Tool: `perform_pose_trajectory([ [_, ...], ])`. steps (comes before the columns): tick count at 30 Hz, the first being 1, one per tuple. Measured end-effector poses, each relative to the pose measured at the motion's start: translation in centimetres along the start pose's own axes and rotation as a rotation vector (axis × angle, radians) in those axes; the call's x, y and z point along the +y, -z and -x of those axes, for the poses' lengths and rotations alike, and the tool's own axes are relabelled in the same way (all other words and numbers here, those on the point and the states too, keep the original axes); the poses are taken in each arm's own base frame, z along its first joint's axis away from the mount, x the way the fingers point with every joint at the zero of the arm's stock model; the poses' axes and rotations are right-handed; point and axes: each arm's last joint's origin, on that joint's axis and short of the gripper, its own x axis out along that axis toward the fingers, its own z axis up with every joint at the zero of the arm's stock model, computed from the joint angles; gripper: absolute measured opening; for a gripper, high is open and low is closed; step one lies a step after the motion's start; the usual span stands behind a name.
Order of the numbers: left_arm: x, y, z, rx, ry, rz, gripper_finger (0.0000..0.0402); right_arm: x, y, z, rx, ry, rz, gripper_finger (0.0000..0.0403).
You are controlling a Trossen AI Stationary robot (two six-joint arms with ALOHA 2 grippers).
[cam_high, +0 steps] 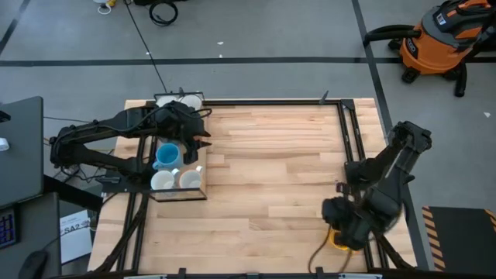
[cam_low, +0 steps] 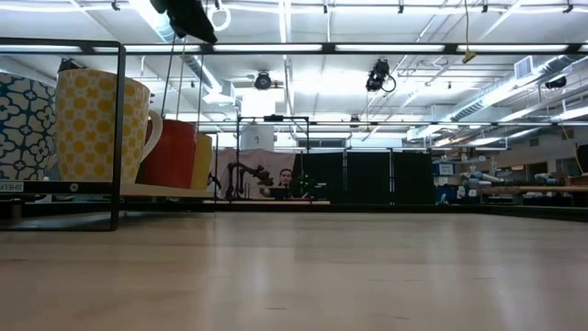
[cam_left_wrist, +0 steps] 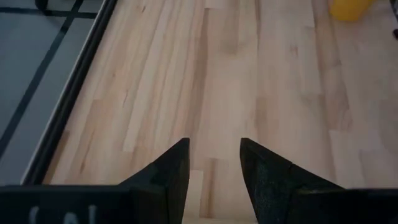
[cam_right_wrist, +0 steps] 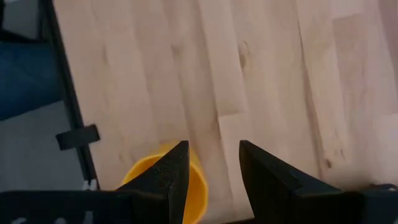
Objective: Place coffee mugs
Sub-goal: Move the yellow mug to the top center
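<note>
A yellow mug [cam_right_wrist: 166, 185] sits at the bench's [cam_high: 271, 170] near right corner, and the right tool [cam_right_wrist: 209, 163] hovers right over it, open and empty, seemingly lined up to pick it. On the left side a black-framed rack [cam_high: 177, 194] holds a light blue mug [cam_high: 166, 156] and several others; the left tool [cam_left_wrist: 211, 163] hangs open above it, holding nothing.

An orange shop vacuum [cam_high: 438, 35] stands on the grey floor at the upper right. A black cable coil [cam_high: 163, 11] lies at the top, left of centre. A dark monitor [cam_high: 19, 147], possibly, sits at the left edge. The wooden table [cam_high: 271, 170] fills the middle.
</note>
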Motion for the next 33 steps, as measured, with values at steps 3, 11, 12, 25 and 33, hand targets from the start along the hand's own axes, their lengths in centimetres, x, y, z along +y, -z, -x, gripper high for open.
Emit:
perform_pose_trajectory([
  [3,-0.2,0.0,0.0,0.0,0.006,0.043,0.0148,0.7,1.5,-0.1,-0.031,0.007,0.0,0.0146],
  [11,-0.7,-0.1,0.0,-0.01,0.024,0.034,0.0148,0.8,5.0,-3.5,0.03,0.079,0.017,0.0146],
  [12,-0.7,-0.2,0.0,-0.011,0.024,0.033,0.0148,0.8,5.2,-4.0,0.039,0.077,0.018,0.0146],
  [25,-0.7,-0.3,0.0,-0.03,0.023,0.034,0.0148,0.3,6.5,-7.2,0.133,0.072,0.021,0.0146],
  [33,-0.7,-0.3,0.0,-0.031,0.023,0.034,0.0148,0.1,7.2,-9.5,0.123,0.037,0.016,0.0146],
])
